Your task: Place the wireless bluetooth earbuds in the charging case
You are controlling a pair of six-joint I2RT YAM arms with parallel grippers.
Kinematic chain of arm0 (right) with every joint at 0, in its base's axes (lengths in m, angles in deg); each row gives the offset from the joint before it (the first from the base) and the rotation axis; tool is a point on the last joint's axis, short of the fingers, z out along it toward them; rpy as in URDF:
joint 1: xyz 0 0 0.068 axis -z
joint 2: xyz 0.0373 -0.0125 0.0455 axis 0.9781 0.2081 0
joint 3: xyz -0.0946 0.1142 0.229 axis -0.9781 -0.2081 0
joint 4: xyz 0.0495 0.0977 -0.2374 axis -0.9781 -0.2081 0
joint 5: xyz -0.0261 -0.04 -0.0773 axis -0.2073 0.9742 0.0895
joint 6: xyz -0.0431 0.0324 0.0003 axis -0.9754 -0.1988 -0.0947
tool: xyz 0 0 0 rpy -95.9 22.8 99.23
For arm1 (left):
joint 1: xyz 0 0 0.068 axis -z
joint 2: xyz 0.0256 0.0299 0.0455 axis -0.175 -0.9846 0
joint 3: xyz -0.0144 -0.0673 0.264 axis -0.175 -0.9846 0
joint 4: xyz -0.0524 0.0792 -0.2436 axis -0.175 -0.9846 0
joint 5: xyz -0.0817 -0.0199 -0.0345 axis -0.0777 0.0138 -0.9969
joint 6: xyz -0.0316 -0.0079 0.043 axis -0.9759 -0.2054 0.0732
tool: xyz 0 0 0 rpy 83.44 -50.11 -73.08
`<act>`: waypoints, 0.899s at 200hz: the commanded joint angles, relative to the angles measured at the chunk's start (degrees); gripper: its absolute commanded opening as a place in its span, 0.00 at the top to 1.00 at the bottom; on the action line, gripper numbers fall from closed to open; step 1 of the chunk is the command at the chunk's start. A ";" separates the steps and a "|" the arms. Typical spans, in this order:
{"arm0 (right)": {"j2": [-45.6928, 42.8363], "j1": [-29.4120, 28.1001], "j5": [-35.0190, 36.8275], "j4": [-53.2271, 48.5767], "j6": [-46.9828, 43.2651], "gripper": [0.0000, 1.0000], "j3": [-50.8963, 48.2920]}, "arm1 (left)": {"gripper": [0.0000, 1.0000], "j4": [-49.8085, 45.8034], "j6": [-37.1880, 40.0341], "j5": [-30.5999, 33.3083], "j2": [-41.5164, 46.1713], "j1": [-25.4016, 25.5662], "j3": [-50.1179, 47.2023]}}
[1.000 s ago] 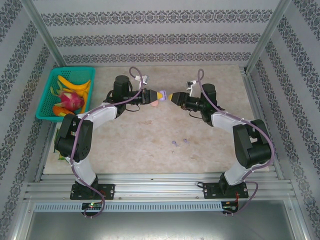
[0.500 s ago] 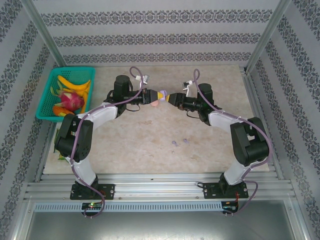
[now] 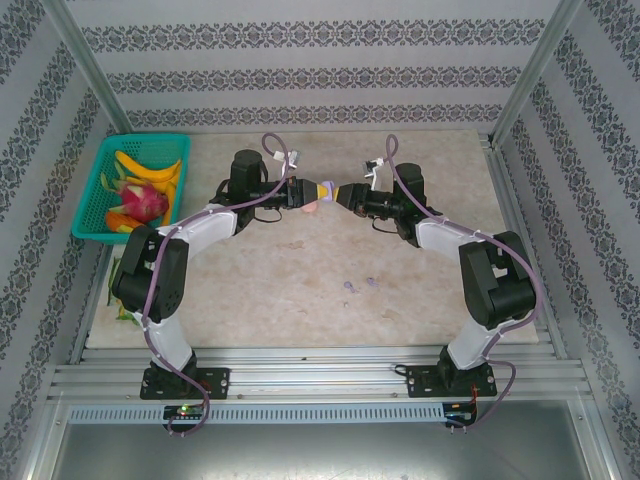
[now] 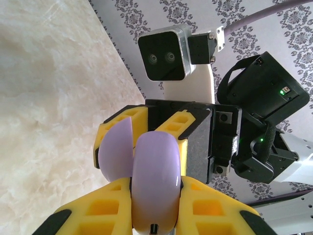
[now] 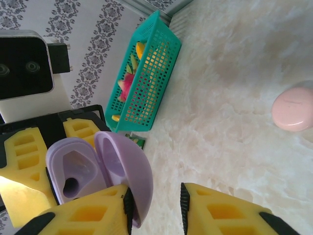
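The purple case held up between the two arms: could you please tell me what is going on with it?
The left gripper is shut on the purple charging case, holding it above the table. The right gripper faces it, jaws apart at the edge of the open lid. Two light purple earbuds lie on the table nearer the arm bases, and a pink round object lies just below the held case.

The basket (image 3: 148, 136) sits at the upper left of the table (image 3: 260, 290). At upper centre the charging case (image 3: 326, 189) hangs between the left gripper (image 3: 315, 190) and the right gripper (image 3: 338, 192). A disc (image 3: 311, 208) lies just below it, and the earbuds (image 3: 350, 287) lie further down, below centre.
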 commanded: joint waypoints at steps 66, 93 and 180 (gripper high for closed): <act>-0.40 0.20 -0.19 -0.77 -1.63 0.83 2.06 | 0.90 -1.80 1.18 -2.57 -1.00 2.01 1.58; -1.09 -0.02 -0.14 -2.20 -2.17 0.87 2.52 | 0.79 -2.08 1.23 -2.05 -0.99 2.20 1.52; -5.34 -0.50 3.38 -10.45 -6.54 0.99 3.31 | 0.21 -6.01 3.42 2.49 1.86 2.19 1.32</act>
